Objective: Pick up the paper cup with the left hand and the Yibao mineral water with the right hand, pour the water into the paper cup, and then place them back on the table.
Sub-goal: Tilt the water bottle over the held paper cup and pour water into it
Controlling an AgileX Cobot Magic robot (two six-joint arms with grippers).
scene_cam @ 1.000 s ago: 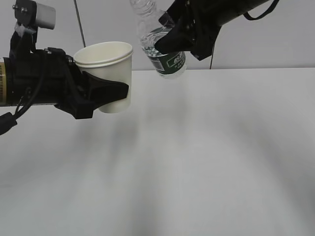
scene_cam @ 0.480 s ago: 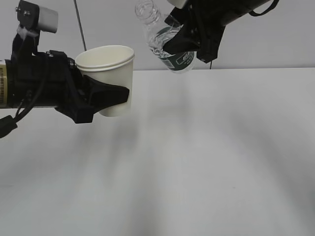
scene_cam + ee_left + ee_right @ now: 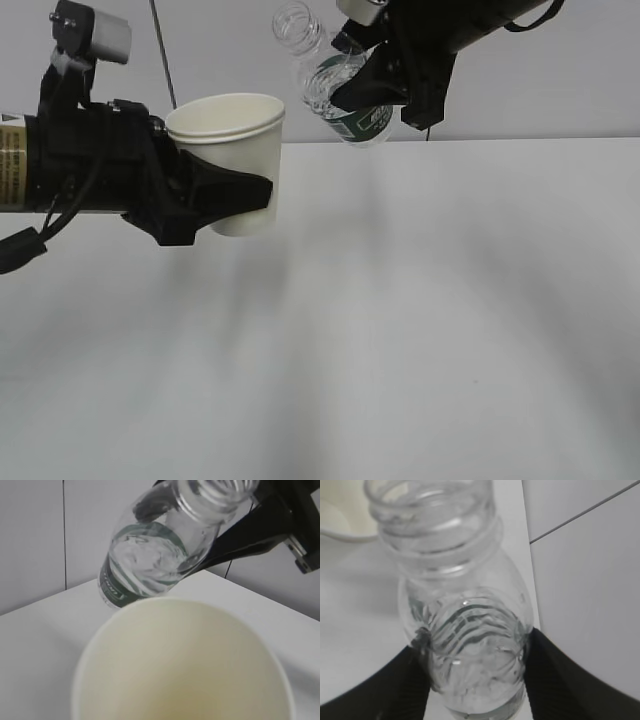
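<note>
Two grips, both lifted clear above the table [image 3: 420, 320]: my left hand [image 3: 225, 195] is clamped around the upright paper cup [image 3: 240, 150], its jaws pressing the cup's lower wall. Farther back, just right of the cup, my right hand [image 3: 375, 90] clasps the Yibao mineral water [image 3: 335, 85] mid-body, its open neck tilted toward the cup's rim.
</note>
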